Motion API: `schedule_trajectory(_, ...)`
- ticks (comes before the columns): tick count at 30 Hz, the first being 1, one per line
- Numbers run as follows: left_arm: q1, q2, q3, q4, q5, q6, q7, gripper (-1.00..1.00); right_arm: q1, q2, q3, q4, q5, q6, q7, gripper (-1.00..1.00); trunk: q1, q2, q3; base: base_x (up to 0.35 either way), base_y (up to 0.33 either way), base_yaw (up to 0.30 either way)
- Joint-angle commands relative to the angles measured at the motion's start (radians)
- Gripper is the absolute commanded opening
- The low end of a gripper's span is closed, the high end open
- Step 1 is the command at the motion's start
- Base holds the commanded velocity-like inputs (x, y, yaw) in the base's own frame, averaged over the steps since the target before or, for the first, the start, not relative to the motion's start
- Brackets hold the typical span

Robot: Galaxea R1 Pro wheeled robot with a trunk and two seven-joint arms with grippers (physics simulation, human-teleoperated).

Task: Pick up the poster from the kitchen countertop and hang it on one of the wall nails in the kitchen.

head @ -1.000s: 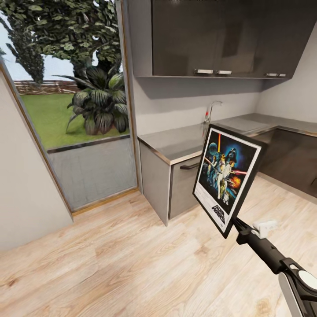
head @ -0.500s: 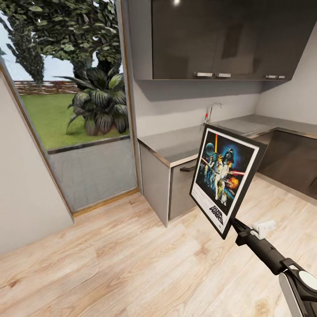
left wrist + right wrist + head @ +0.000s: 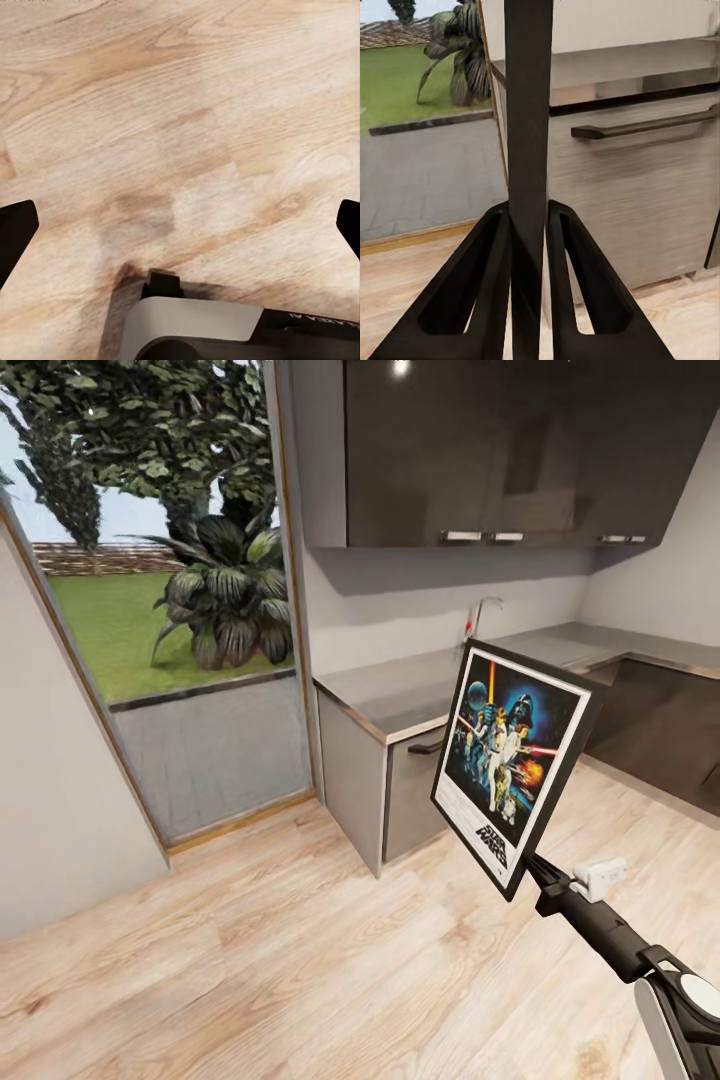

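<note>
- Your right gripper [image 3: 530, 868] is clamped on the bottom corner of the poster [image 3: 512, 756]; in the right wrist view both fingers [image 3: 487, 285] press flat against the frame's dark edge [image 3: 528, 150].
- You hold the poster upright and tilted, clear of the wooden floor [image 3: 250, 960], with the kitchen countertop [image 3: 400, 690] behind it at about 11 o'clock.
- Your left gripper [image 3: 180, 225] hangs spread wide over bare floor, holding nothing.
- The glass door [image 3: 170, 610] sits at 9 o'clock from the poster.

right arm [image 3: 600, 928] — black tube, white clip | wrist — white-grey shell | tool [image 3: 529, 225] (black, triangular cut-outs)
</note>
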Motion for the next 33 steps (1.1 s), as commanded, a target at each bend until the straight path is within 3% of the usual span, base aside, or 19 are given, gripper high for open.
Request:
schedule_trajectory(1, 0.000, 0.000, 0.002, -0.001, 0.005, -0.001, -0.007, 1.00, -0.001, 0.000, -0.001, 0.000, -0.012, 0.010, 0.007, -1.00, -0.004, 0.007, 0.002, 0.000, 0.000, 0.000)
schedule_trajectory(33, 0.000, 0.000, 0.003, -0.002, 0.005, -0.001, -0.006, 1.00, -0.001, 0.001, 0.000, -0.001, -0.012, 0.010, 0.007, -1.00, -0.127, 0.231, 0.103, 0.000, 0.000, 0.000)
